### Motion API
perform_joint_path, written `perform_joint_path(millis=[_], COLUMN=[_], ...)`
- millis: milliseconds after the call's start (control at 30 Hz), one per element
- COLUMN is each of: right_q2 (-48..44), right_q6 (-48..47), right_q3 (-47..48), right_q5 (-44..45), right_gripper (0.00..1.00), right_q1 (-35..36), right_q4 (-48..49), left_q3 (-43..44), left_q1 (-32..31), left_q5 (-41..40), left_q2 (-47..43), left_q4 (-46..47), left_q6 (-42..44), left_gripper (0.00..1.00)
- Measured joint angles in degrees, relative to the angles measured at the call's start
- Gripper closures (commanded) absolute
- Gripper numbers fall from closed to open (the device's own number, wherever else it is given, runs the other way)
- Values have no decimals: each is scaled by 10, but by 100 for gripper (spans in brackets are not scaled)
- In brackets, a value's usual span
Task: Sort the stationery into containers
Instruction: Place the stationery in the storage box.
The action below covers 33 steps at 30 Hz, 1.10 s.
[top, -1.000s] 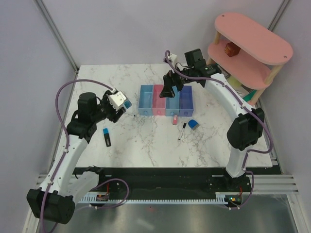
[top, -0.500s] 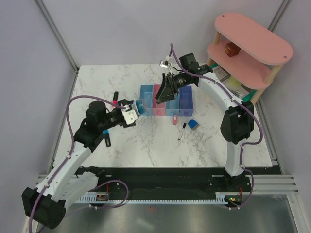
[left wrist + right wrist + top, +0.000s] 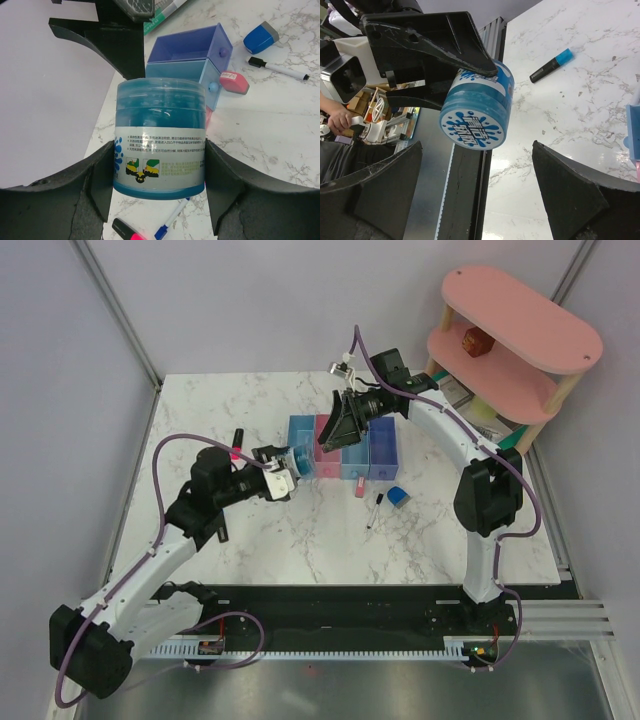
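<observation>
White marble tabletop (image 3: 300,540), pale walls, and a pink shelf (image 3: 520,315) is standing off to the right, carrying one brown block (image 3: 475,340).

Counting now: four joined bins (image 3: 382,446) are sitting in a row, light blue, pink, blue, violet. One pink eraser (image 3: 358,488), one pen (image 3: 373,511) and one blue cube (image 3: 398,496) are lying just in front of the row. One pink highlighter (image 3: 238,439) is lying out to the left.

The left tool (image 3: 285,466) is gripping the round blue-white tub (image 3: 290,460), a finger pressing on each side. It is holding the tub up off the tabletop at the light blue end of the row. The right tool (image 3: 333,432) is hovering over the middle bins with its jaws spread wide and nothing between them, facing that tub.

The left wrist camera is showing the tub's printed label, plus a second pen (image 3: 172,222) with a blue cap lying below it beside the pink highlighter; that makes two pens. The right wrist camera is giving us the tub's splash-printed lid and one blue highlighter (image 3: 550,62) lying on the marble beyond, which I cannot make out clearly from above by the left arm.
</observation>
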Motion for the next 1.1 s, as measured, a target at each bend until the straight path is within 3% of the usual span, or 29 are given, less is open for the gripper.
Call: perform_joint_path(millis=[900,1100], right_q2=[0,1], right_q6=[1,1], right_q3=[0,-5], right_q5=[37,40], right_gripper=[2,9], right_q1=[39,39], right_q4=[8,9], left_q3=[41,42], left_q1=[-28,-28], left_q5=[-28,-30], left_q2=[65,65], left_q4=[41,50], left_q6=[0,0], left_gripper=[98,98])
